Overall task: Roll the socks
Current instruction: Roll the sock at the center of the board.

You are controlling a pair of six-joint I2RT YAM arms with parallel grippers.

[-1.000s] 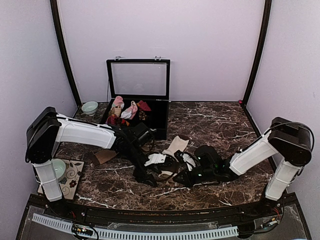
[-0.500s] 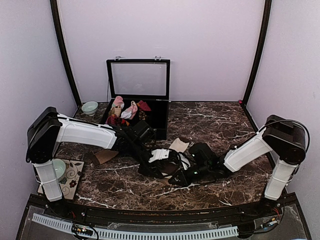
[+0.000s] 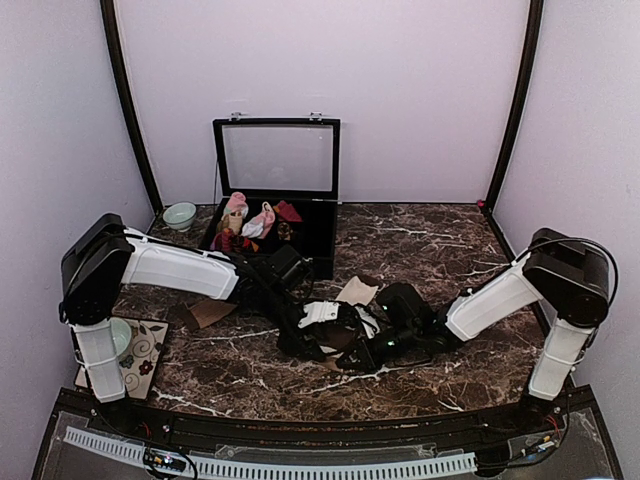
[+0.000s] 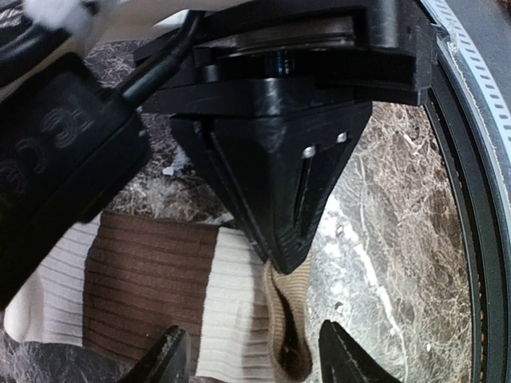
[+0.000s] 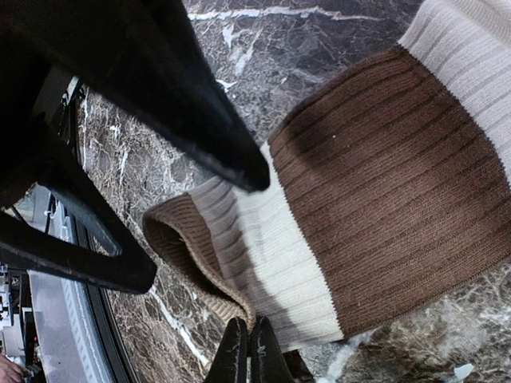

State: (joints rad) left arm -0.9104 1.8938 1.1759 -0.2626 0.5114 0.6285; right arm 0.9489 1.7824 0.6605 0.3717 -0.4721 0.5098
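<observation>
A cream sock with a dark brown patch (image 5: 399, 191) lies on the marble table, and a tan ribbed cuff (image 5: 192, 255) loops out from its end. My right gripper (image 5: 247, 351) is shut on the edge of that tan cuff. My left gripper (image 4: 255, 359) is open, its fingertips (image 4: 172, 355) standing either side of the same cuff (image 4: 291, 335) and the cream sock (image 4: 231, 303). In the top view both grippers meet at mid-table, left (image 3: 300, 340) and right (image 3: 347, 355), with part of the cream sock (image 3: 357, 292) showing behind them. A tan-brown sock (image 3: 210, 312) lies flat beside the left arm.
A black case (image 3: 318, 240) with its glass lid up stands at the back, holding pink-and-white (image 3: 262, 220) and dark red (image 3: 288, 210) bundles. A green bowl (image 3: 180, 214) sits at the back left. Another bowl on a patterned mat (image 3: 140, 355) is at the near left.
Over the second the right gripper moved left toward the left gripper, and the cream sock shifted slightly toward the front between them. Little differs in the last half second.
</observation>
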